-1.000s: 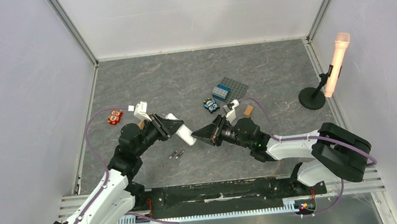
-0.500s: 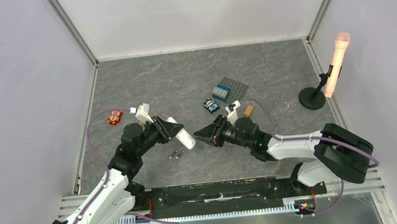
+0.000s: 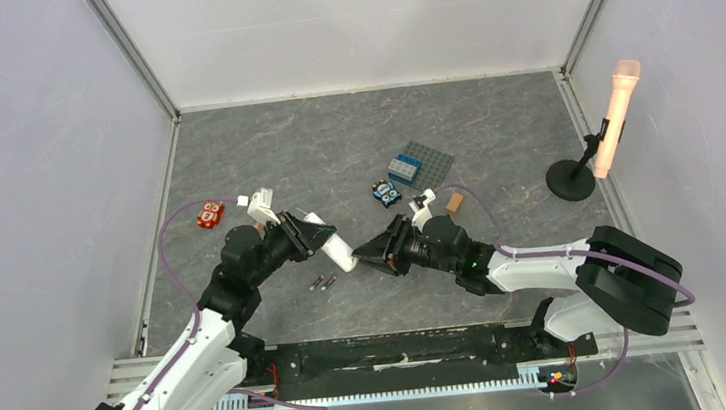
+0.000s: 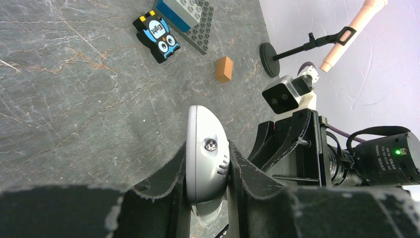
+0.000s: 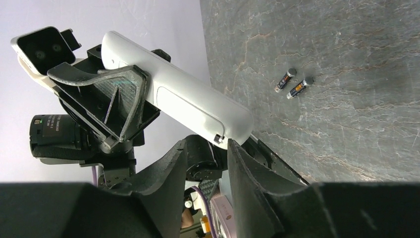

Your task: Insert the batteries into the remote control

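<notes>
Off the table (image 3: 493,132), left gripper (image 4: 208,151) clamps slim white remote control (image 5: 183,99); right gripper (image 5: 208,153) partly open

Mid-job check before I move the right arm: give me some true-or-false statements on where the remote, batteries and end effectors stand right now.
1. The left end effector clamps the remote control. True.
2. Both batteries sit inside the remote control. False: they lie side by side on the table.
3. The right end effector holds a battery. False: it holds nothing, and its fingers stand apart near the remote control's free end.
4. The battery cover is on the remote control. True, judging by the right wrist view.
</notes>
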